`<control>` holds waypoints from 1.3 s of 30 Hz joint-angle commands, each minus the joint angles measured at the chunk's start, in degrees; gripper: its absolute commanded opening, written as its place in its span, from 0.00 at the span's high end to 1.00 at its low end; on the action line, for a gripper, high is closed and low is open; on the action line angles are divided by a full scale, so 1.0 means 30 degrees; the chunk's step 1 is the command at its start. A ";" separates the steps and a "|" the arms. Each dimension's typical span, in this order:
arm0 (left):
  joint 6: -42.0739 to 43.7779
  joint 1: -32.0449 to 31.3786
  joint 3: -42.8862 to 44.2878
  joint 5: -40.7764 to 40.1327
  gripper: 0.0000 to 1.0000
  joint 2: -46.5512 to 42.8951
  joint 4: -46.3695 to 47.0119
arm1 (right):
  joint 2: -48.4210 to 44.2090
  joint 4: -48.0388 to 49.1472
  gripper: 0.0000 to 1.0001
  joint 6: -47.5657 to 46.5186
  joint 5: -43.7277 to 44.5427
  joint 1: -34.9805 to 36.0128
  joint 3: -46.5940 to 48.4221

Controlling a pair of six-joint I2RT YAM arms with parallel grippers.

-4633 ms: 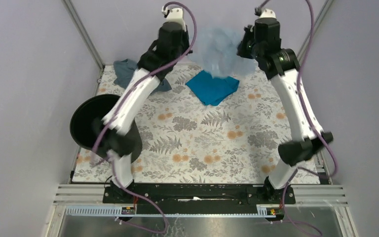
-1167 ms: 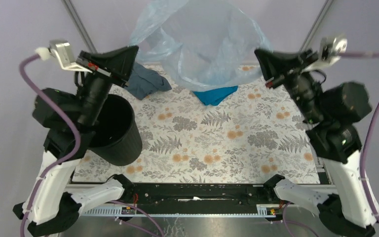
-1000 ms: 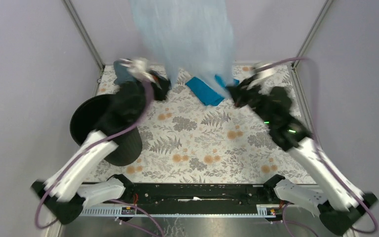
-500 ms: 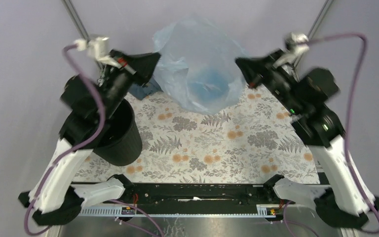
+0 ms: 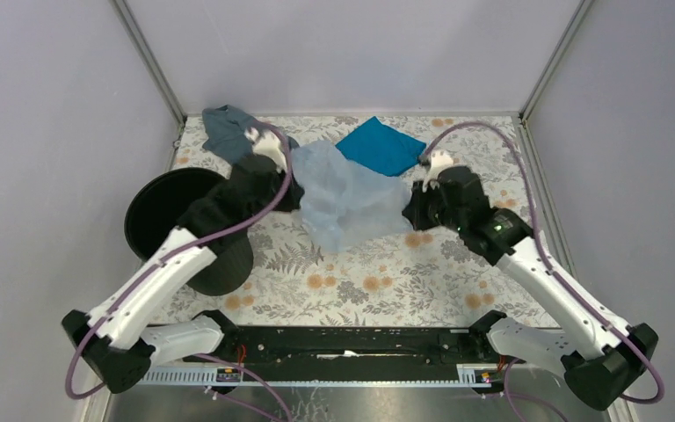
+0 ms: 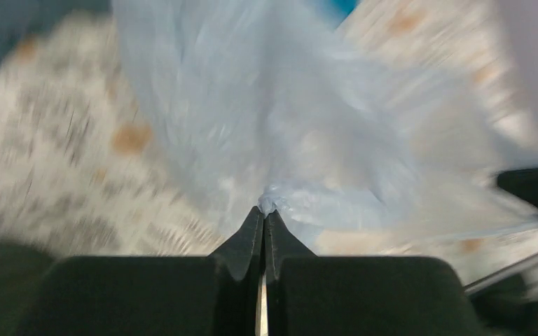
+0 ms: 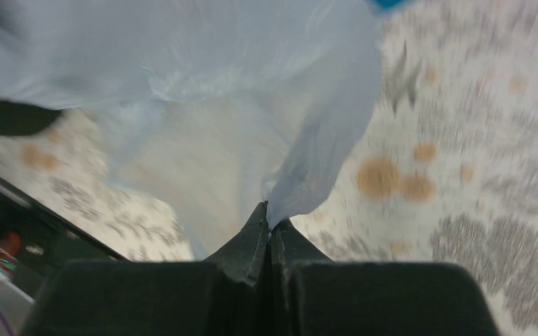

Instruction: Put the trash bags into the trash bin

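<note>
The trash bag (image 5: pixel 347 198), mid-frame, looked light, floppy and slippery; left hand (image 6: pixel 263 210) and right hand (image 7: pixel 269 208) each pinched its edge.

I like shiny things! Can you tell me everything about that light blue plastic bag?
The bag is thin, see-through, pale blue plastic, glossy and full of wrinkles. It is spread out between the two arms, low over the flowery table. The left jaws are shut on one bunched edge and the right jaws on the other. It is not in the black bin, which stands to its left. The wrist pictures are blurry, so finer detail is lost.
</note>
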 commanded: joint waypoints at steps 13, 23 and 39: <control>-0.0584 -0.5023 0.9123 0.1107 1.00 0.2896 0.3505 | -0.0744 0.4176 0.94 -0.0080 -0.5613 0.0000 0.5635; 0.0430 -0.5027 1.1125 -0.0011 1.00 0.4574 0.2403 | -0.0456 0.6663 0.37 0.0652 -0.8792 0.0014 0.4760; -0.0249 -0.5016 1.3197 0.0651 1.00 0.6446 0.1369 | 0.1493 0.5557 0.23 -0.0595 0.3864 0.4870 0.5839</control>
